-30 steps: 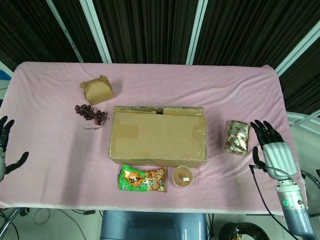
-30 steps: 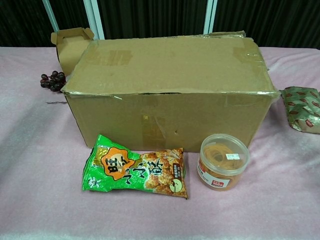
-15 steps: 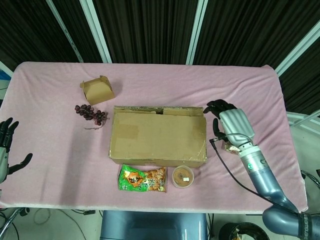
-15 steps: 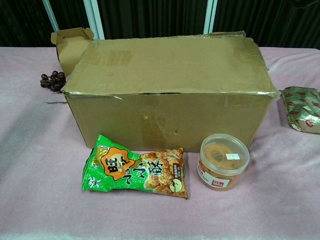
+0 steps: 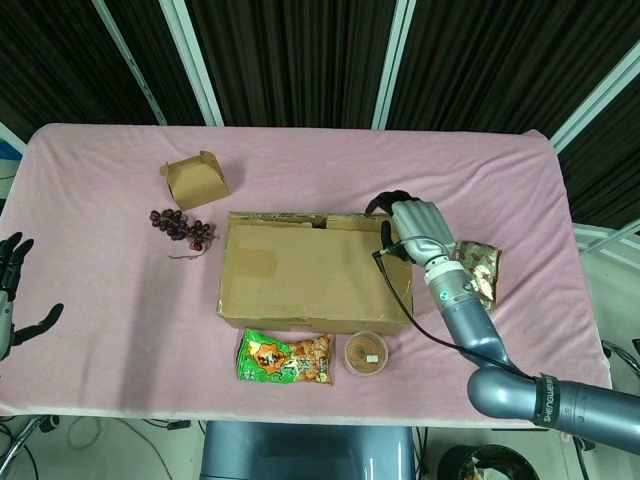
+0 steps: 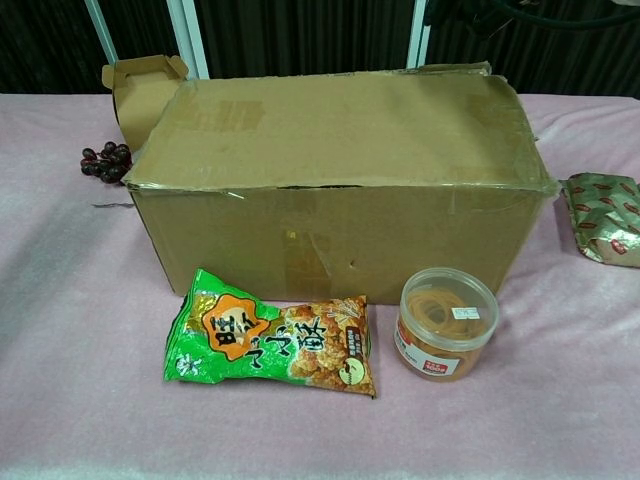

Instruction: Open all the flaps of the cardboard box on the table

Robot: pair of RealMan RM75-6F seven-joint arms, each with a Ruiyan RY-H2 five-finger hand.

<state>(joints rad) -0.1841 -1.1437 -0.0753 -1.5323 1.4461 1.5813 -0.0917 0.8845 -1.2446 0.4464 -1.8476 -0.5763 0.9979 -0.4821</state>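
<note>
The big cardboard box [image 5: 315, 272] lies in the middle of the pink table with its top flaps folded flat and closed; the chest view shows its front wall and top [image 6: 340, 130]. My right hand [image 5: 415, 225] hovers over the box's far right corner, back of the hand up, dark fingers reaching the far edge of the top flap and holding nothing. In the chest view only its dark fingers [image 6: 468, 12] show above the box's back edge. My left hand [image 5: 12, 290] sits at the table's left edge, fingers spread, far from the box.
A green snack bag [image 5: 285, 358] and a round lidded tub [image 5: 366, 353] lie against the box's front. A red-green packet [image 5: 480, 268] lies right of it, under my right forearm. A small carry box [image 5: 194, 180] and grapes [image 5: 183, 227] sit at the back left.
My right hand has swung left from the table's right edge, over the red-green packet, to the box's far right corner. The left hand and the box have not moved.
</note>
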